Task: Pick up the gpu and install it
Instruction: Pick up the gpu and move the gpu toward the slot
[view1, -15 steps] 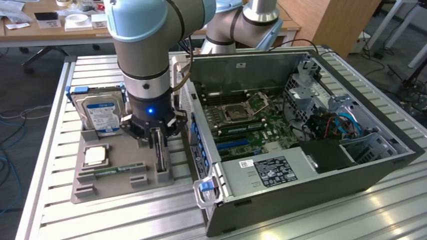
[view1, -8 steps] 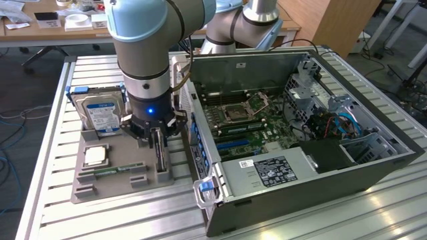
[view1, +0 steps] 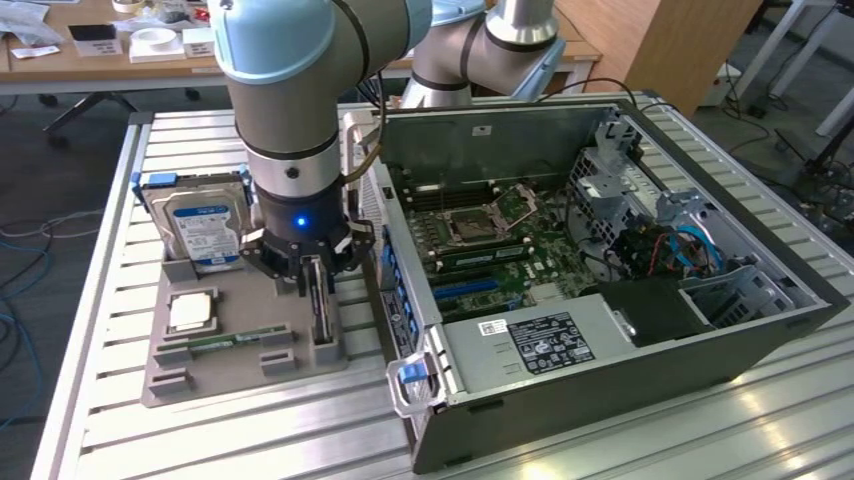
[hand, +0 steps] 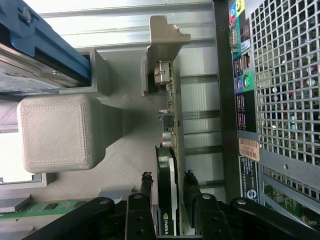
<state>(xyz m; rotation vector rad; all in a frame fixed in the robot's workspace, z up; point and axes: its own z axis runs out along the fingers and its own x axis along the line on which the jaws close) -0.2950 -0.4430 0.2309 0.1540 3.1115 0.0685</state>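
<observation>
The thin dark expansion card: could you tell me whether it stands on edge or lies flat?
On edge: the thin dark expansion card stands upright, slotted into the grey plastic holder.

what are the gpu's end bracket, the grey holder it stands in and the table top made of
End bracket of the gpu: probably sheet metal, dull silvery, thin with a bent tab.
Grey holder: likely 3D-printed plastic, matte, fine layer lines show.
Table top: seemingly aluminium slats, ribbed, with bright glints.
</observation>
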